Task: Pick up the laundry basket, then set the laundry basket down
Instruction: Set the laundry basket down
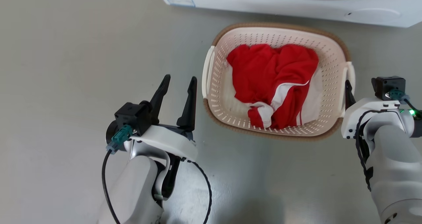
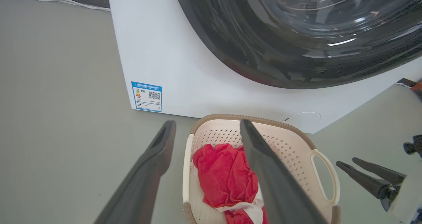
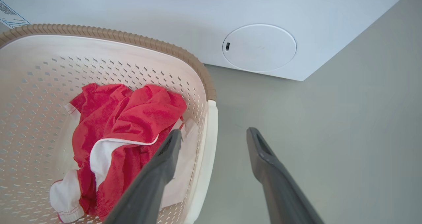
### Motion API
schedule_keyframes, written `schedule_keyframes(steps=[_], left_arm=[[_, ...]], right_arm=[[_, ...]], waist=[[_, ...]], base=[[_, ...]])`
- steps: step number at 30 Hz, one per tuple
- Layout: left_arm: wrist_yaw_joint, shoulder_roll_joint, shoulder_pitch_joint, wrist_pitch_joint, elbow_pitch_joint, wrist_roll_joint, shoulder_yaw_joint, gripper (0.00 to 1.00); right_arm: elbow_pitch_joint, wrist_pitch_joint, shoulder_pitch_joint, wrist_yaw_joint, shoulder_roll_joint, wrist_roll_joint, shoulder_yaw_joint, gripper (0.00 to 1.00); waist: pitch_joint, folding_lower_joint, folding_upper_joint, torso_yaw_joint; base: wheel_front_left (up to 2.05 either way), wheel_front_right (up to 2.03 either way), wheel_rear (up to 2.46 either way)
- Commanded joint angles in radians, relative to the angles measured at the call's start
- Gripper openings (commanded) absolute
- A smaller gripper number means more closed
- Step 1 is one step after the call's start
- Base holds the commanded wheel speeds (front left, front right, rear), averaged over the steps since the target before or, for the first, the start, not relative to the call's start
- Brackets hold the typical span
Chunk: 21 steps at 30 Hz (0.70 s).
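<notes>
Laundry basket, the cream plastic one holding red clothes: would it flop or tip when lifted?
The cream perforated plastic laundry basket looks moulded, so probably stiff. It holds only a crumpled red-and-white garment, so likely light. Lifted by one white loop handle alone it might tilt; both handles seem safer.

12 o'clock of the laundry basket (image 1: 220,85): the washer (image 1: 280,6) stands close behind the far rim, leaving a narrow strip of floor (image 1: 66,69).
9 o'clock: wide open floor; the left gripper (image 1: 180,78), fingers spread, sits just beside the left handle (image 1: 207,73), apart from it.
3 o'clock: open floor past the right handle (image 3: 211,118); the right gripper (image 3: 214,133) stands there, fingers parted, the handle lined up between them in the right wrist view.
6 o'clock: free floor between the two forearms.
inside the basket: a red and white garment (image 1: 270,72) covers most of the bottom.
right handle loop: an open slot, floor showing through.
</notes>
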Motion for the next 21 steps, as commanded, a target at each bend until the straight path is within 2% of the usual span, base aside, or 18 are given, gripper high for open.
schedule_keyframes(steps=[1,10,21], left_arm=[[0.0,0.017,0.033,-0.005,-0.011,0.006,0.037,1.0],[-0.012,0.017,0.088,-0.005,0.032,0.029,0.089,1.0],[-0.018,0.017,0.194,-0.005,0.105,0.06,0.168,1.0]], right_arm=[[-0.001,-0.023,0.016,0.002,0.021,0.004,0.025,1.0],[0.017,-0.049,0.016,0.002,0.024,0.063,0.09,1.0],[-0.119,-0.05,0.115,0.002,0.024,0.324,0.357,1.0]], waist=[[-0.034,0.0,0.0,-0.017],[-0.181,0.0,0.0,-0.071],[-0.395,0.0,0.0,-0.139]], base=[[0.0,0.0,0.0],[0.0,0.0,0.0],[0.0,0.0,0.0]])
